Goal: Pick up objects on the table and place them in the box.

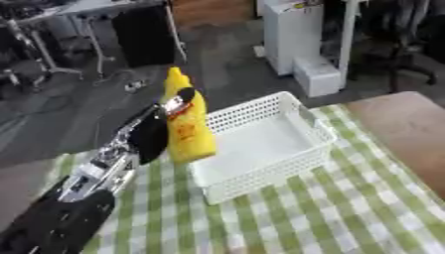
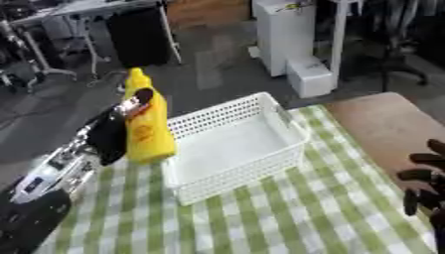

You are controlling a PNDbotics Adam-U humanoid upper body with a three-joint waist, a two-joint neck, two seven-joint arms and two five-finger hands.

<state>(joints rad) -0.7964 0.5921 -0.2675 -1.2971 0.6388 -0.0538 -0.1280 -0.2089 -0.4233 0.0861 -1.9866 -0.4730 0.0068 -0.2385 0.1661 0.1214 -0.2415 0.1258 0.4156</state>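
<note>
Left arm [image 1: 96, 173]: forearm of silver-grey metal segments with small dark recesses and a lighter rectangular plate along its upper face; nearer the body, a bulky matt black housing fills the lower corner. Left hand [image 1: 149, 136]: glossy black shell, rounded. Right hand [image 2: 426, 191]: black throughout, only thick rounded fingers showing at the right edge of the right eye view, no markings discernible
</note>
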